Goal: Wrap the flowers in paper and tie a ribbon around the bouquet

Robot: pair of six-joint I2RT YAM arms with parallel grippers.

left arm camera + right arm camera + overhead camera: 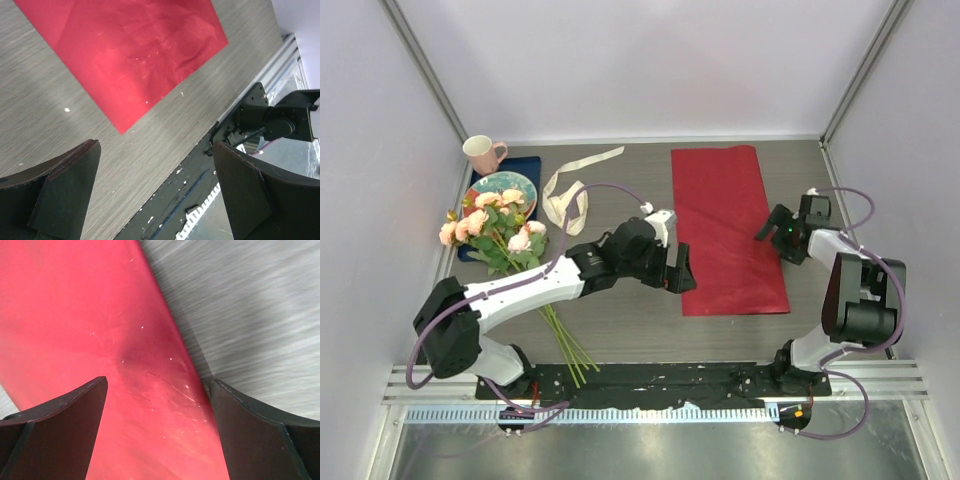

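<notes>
**Paper sits between two open pincers, flowers wait far left**

We see the paper [728, 225] flat on the table, right of centre, with its long axis running away from the arm bases. The right gripper [773, 226] has its jaws spread wide and empty. It straddles the sheet's right long edge, one finger over red and the other over bare wood. The left gripper [680, 273] is just as wide and empty, and sits just beside the near left corner.

The flowers [495, 225] lie well apart on the left, heads by the plate [527, 183] and blue tray [527, 163], stems pointing toward the near edge. The left arm is clearly the nearer one, but its forearm crosses above those stems. The ribbon [565, 195] is looped between flowers and paper, and the mug [483, 153] stands in the far corner. We judge that nothing blocks the sheet itself.
</notes>
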